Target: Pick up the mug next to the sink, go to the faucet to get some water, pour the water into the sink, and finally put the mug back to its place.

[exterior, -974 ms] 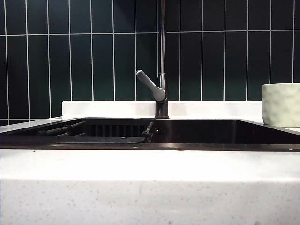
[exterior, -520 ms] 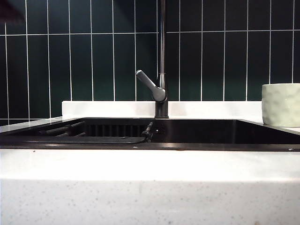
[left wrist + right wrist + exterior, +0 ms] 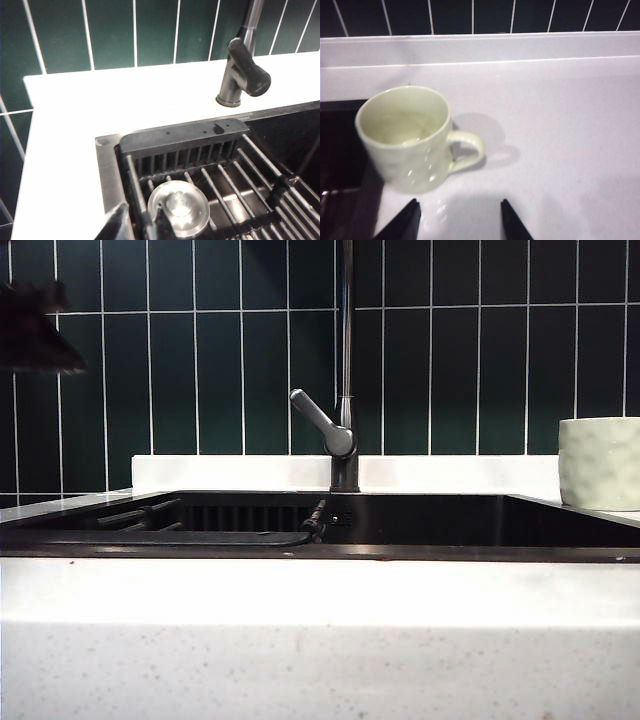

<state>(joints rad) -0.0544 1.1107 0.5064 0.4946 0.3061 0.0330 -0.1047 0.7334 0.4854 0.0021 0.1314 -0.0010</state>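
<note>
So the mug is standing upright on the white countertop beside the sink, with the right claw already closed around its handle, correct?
Not quite. The mug does stand upright on the white countertop beside the sink, but the right claw is open and short of the mug, touching nothing; the handle is free. The right wrist view shows this.

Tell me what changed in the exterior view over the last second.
A dark blurred shape, apparently the left arm, has come into the top left corner; a second ago it was absent. Nothing was gripped or released. The mug, faucet and sink stayed put.
</note>
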